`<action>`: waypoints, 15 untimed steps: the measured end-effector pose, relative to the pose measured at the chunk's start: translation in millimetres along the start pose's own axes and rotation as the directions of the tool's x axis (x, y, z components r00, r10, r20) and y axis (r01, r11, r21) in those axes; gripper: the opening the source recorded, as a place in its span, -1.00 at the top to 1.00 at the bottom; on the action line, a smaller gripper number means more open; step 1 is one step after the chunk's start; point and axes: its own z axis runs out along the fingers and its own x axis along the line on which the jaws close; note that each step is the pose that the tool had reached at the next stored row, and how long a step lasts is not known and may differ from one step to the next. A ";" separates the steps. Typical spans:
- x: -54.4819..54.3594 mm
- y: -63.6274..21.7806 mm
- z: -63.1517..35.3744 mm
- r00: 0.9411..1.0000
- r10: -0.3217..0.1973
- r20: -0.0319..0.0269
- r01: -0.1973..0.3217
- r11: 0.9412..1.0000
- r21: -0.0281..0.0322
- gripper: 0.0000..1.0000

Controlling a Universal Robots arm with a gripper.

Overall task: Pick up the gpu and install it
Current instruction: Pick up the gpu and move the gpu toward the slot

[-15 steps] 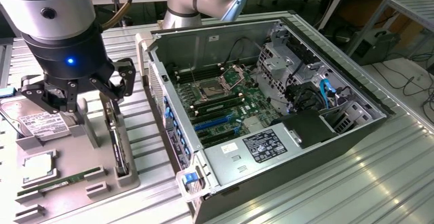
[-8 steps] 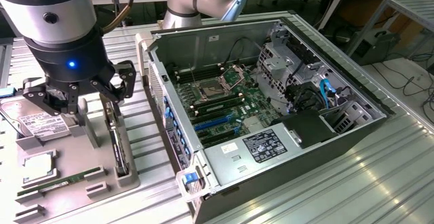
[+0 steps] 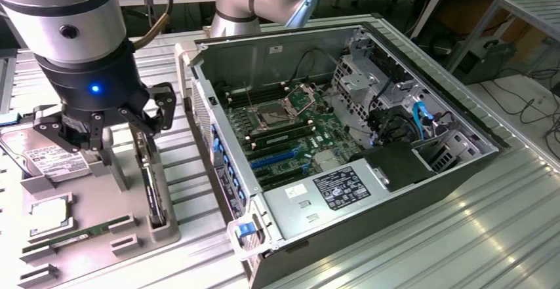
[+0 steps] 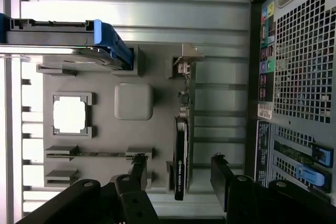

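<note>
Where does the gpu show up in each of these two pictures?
Exterior view: the gpu stands on edge in the grey tray at the exterior view's left, just under the gripper.
Wrist view: the gpu is seen edge-on from above, between the two dark fingers.
Shared landmark: the case next to the tray, whose rear grille appears in the wrist view.

gpu in tray beside case
</note>
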 end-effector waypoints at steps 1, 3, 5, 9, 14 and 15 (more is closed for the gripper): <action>0.0 -0.1 2.6 1.000 0.000 0.000 0.000 1.000 0.000 -0.22; 0.2 -0.9 7.2 1.000 0.000 0.000 0.000 1.000 0.000 -0.22; 0.2 -1.5 10.8 1.000 0.000 0.000 0.000 1.000 0.000 -0.22; 0.3 -3.0 16.9 1.000 0.000 0.000 0.000 1.000 0.000 -0.22; -0.9 -3.4 25.8 1.000 0.000 0.000 0.000 1.000 0.000 -0.22; -1.7 -3.4 28.3 1.000 0.000 0.000 0.000 1.000 0.000 -0.22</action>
